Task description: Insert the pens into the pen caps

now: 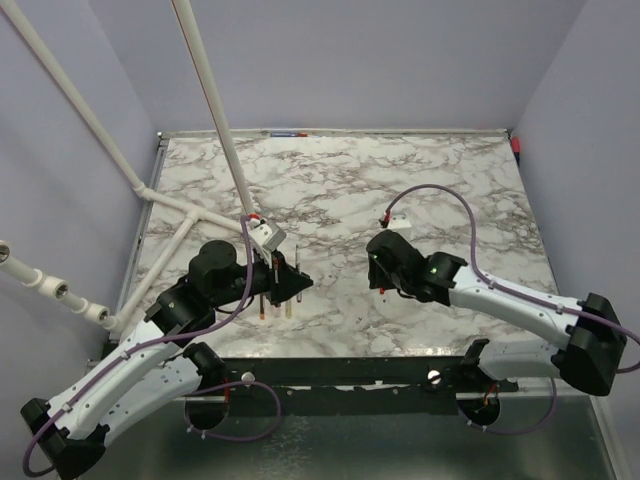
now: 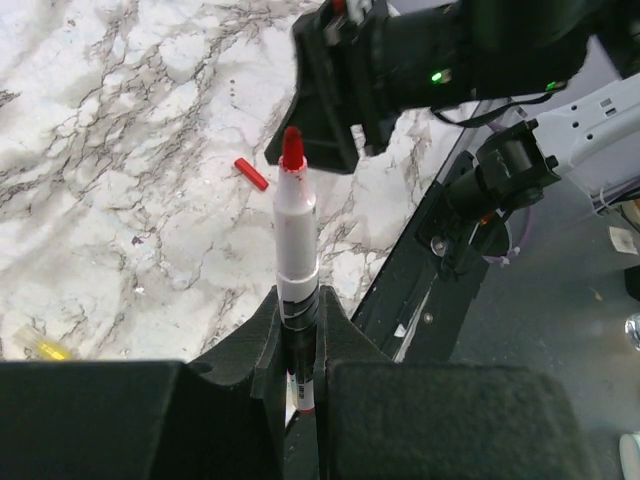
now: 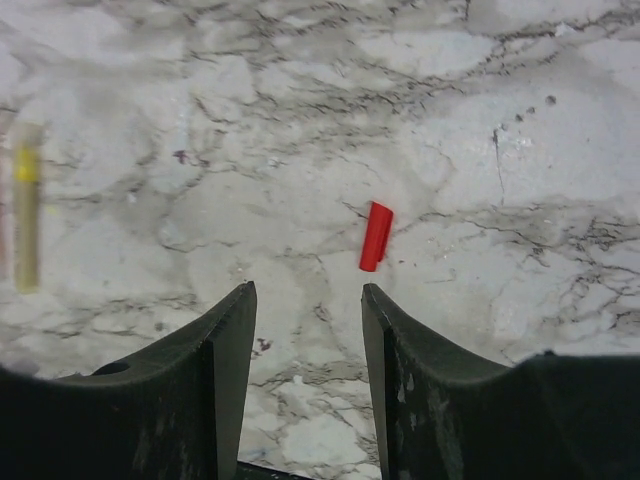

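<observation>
The right wrist view shows plainly what the top view barely catches: a red cap (image 3: pixel 376 236) lies flat on the marble worktop (image 3: pixel 480 150), just beyond the tips of the right hand (image 3: pixel 307 300). That hand's fingers stand well apart and hold nothing. A yellow pen (image 3: pixel 25 205) lies blurred at the left edge of that view.

Only the left wrist view shows the grip on the other side. There the left hand (image 2: pixel 300 325) is clamped tight on a whitish pen (image 2: pixel 297 235), whose bare red tip points away from the wrist toward the right hand close ahead. The barrel carries a dark printed band between the fingers, too small to read.

From above, both arms reach inward with their hands facing each other near the front of the worktop, and other pens (image 1: pixel 263 303) lie just beside the left hand
</observation>
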